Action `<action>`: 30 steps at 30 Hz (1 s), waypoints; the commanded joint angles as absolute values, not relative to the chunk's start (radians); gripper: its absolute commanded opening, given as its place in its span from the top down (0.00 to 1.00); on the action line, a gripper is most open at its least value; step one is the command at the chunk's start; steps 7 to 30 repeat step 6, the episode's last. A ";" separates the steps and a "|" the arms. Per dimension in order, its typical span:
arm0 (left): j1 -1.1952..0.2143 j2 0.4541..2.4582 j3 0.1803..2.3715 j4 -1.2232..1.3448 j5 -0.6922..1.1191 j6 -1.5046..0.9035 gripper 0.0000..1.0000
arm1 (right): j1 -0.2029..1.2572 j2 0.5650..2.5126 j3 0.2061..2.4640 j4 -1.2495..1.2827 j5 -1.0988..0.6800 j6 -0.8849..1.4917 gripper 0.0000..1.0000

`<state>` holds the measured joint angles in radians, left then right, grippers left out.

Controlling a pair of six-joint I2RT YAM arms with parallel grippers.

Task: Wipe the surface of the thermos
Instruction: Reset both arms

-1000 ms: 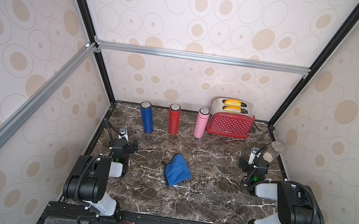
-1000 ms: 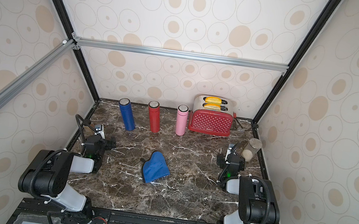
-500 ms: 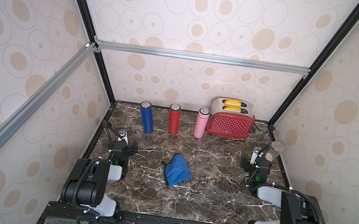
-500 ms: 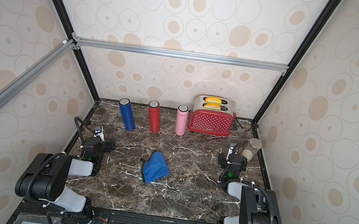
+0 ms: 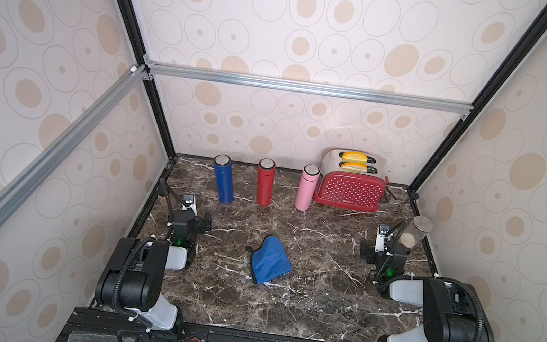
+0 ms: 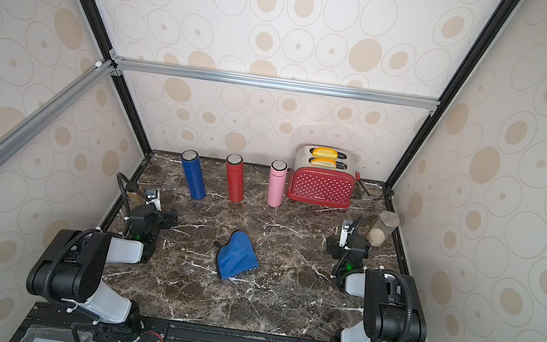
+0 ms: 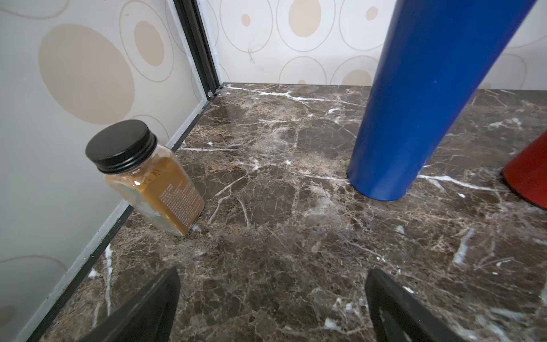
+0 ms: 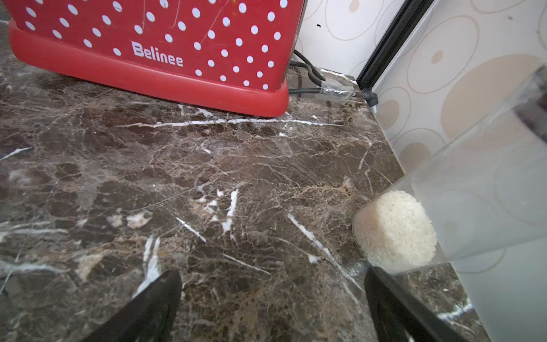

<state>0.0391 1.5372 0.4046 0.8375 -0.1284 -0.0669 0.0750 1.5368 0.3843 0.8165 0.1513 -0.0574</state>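
Three thermoses stand upright in a row near the back wall: blue [image 5: 223, 181], red [image 5: 264, 185] and pink [image 5: 306, 191]. A crumpled blue cloth [image 5: 268, 260] lies on the marble table [image 5: 282, 307] in the middle, between the arms. My left gripper [image 5: 194, 220] rests low at the left edge, open and empty, in front of the blue thermos [image 7: 414, 103]. My right gripper [image 5: 380, 254] sits low at the right edge, also open and empty. In the wrist views the left gripper [image 7: 272, 284] and the right gripper [image 8: 272, 284] have only bare marble between their fingers.
A red polka-dot toaster [image 5: 351, 188] with bread in its slots stands at the back right, its cable trailing to the corner. A clear jar with rice [image 8: 444, 207] stands close beside the right gripper. A brown spice jar [image 7: 148, 177] leans at the left wall.
Both arms' rear links have swayed slightly. The grippers, the cloth and the thermoses stay where they were.
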 commanded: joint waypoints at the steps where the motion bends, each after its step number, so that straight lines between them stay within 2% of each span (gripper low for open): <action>1: 0.036 1.546 0.438 0.818 -0.123 -0.044 0.01 | 0.069 1.538 0.397 0.841 0.139 -0.063 0.00; 30: 0.037 1.536 0.419 0.842 -0.114 -0.042 0.01 | 0.068 1.536 0.396 0.839 0.139 -0.064 0.00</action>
